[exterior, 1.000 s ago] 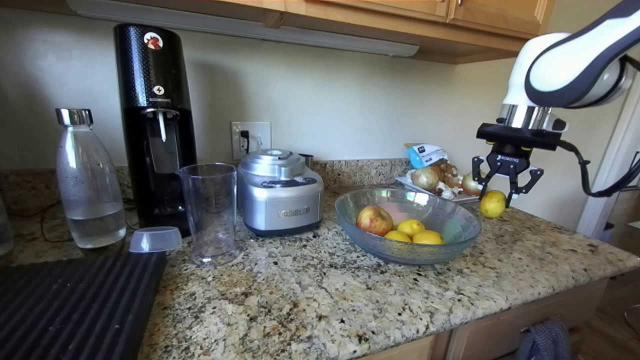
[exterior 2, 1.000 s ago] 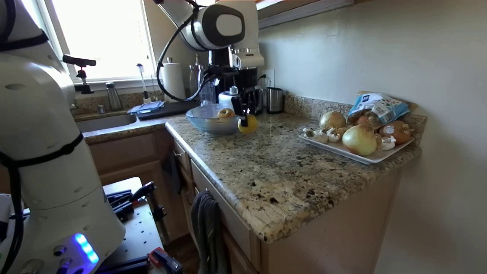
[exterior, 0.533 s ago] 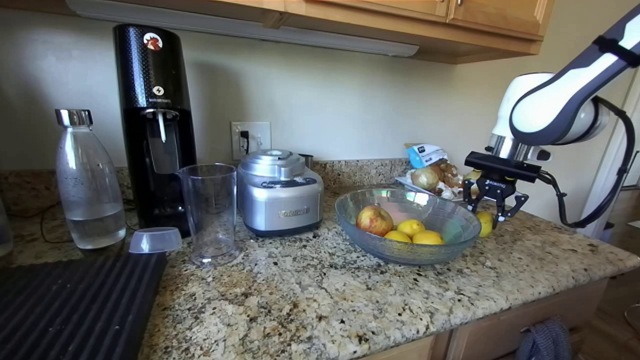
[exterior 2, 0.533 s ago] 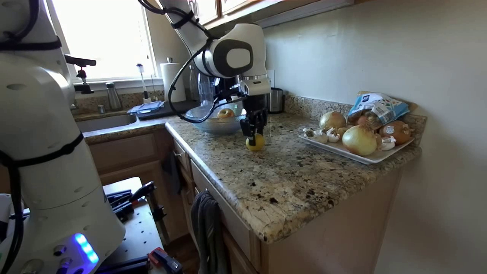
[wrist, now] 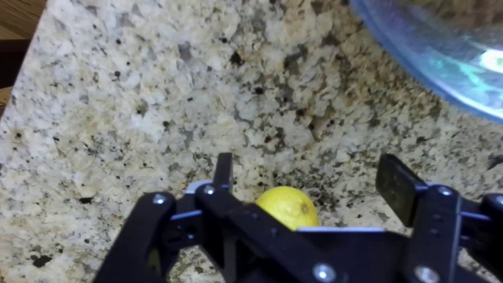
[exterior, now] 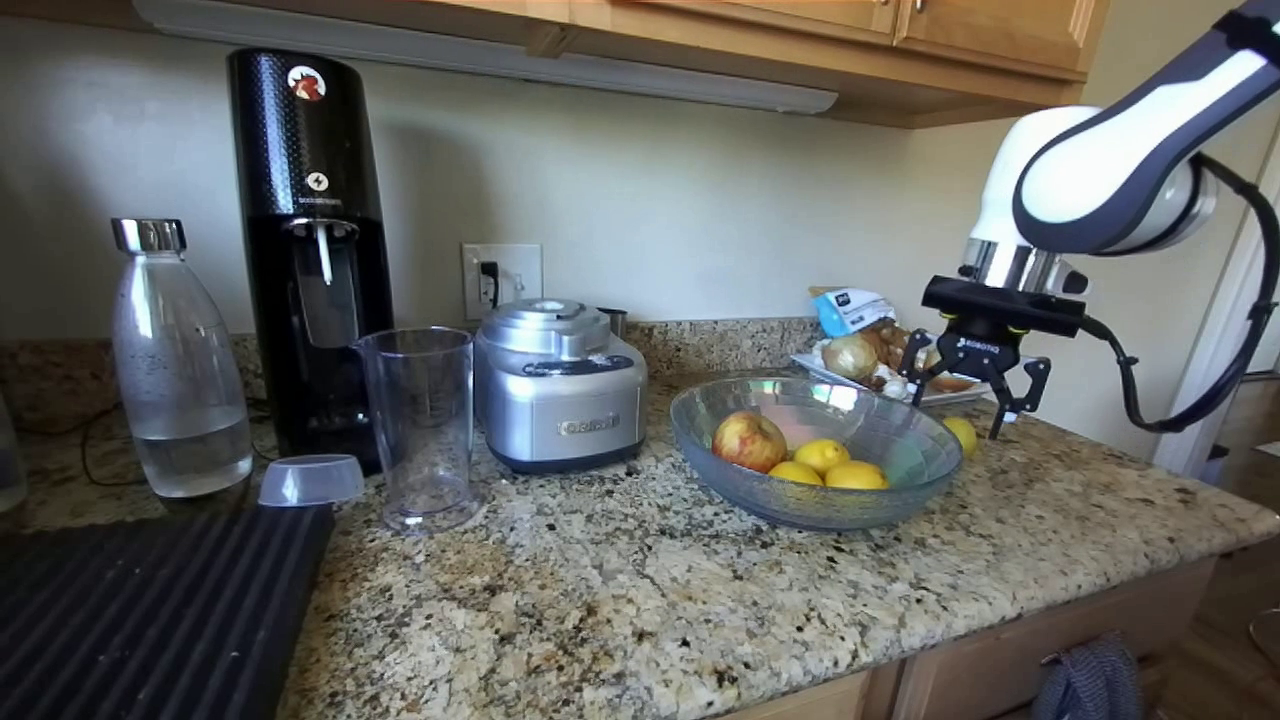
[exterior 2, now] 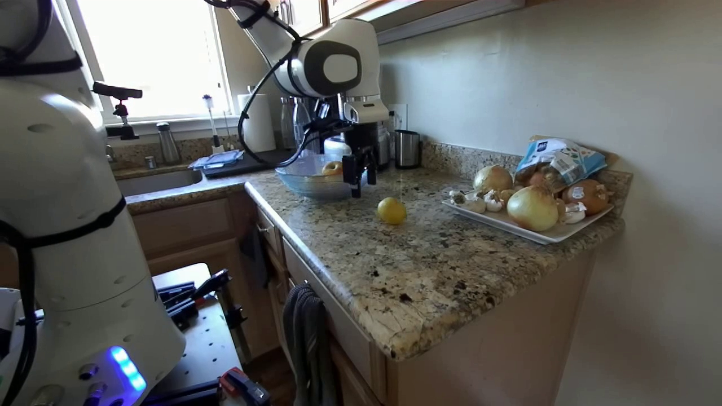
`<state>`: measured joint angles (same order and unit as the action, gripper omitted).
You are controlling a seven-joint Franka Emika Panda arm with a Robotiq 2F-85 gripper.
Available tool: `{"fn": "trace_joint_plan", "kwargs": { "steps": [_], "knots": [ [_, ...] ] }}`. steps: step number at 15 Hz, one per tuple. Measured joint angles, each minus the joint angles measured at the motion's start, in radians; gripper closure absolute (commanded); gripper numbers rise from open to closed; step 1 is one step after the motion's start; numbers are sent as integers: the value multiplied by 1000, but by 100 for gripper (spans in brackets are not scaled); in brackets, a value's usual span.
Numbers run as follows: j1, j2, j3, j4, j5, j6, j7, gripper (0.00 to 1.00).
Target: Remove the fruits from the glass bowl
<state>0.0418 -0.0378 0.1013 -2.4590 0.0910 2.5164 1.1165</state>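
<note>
A yellow lemon (exterior 2: 391, 211) lies loose on the granite counter beside the glass bowl (exterior: 800, 508). My gripper (exterior: 957, 415) hovers over the counter near the bowl's rim, its fingers (wrist: 397, 188) wide apart and nothing between them. In the wrist view that lemon (wrist: 287, 204) shows below and behind the jaws, partly covered by the gripper's linkage. Inside the bowl are a red-yellow apple (exterior: 749, 441) and three lemons (exterior: 856, 475). The apple (exterior 2: 332, 168) just shows over the rim in an exterior view, while the lemons in the bowl are hidden there.
A white plate (exterior 2: 502, 224) with onions and garlic sits by the wall. A steel food processor (exterior: 565, 400), a clear cup (exterior: 420, 430) and a black soda machine (exterior: 310, 250) stand along the backsplash. The counter's front edge (exterior 2: 333, 282) runs past the lemon.
My gripper carried the lemon down to the counter and let it go. The jaws have opened, and the arm has risen and shifted toward the bowl, leaving the lemon behind.
</note>
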Motion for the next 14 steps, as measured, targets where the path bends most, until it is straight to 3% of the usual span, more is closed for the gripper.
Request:
{"fn": "trace_joint_plan", "kwargs": {
  "steps": [7, 14],
  "knots": [
    [42, -178, 51, 35, -5, -159, -69, 0],
    [148, -140, 143, 116, 44, -178, -294, 0]
  ]
}}
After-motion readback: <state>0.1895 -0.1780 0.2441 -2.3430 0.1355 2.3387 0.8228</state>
